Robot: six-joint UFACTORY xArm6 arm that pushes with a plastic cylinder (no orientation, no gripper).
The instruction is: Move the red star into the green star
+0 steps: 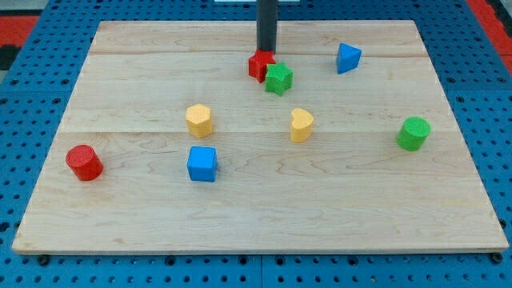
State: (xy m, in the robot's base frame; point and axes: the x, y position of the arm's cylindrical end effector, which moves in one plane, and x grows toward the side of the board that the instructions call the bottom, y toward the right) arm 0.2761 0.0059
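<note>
My tip [265,53] sits right at the top edge of the red star [258,65], at its 12 o'clock, and looks like it touches it. I have no fingers, just a dark rod. The red star is up near the top middle of the board [144,216]. The green star [278,78] is touching it at about 4 o'clock. A blue triangle [347,58] is off at 3 o'clock. Lower down are a yellow hexagon [199,120], a yellow heart [301,125], a blue cube [202,163], a green cylinder [414,133] and a red cylinder [84,162].
</note>
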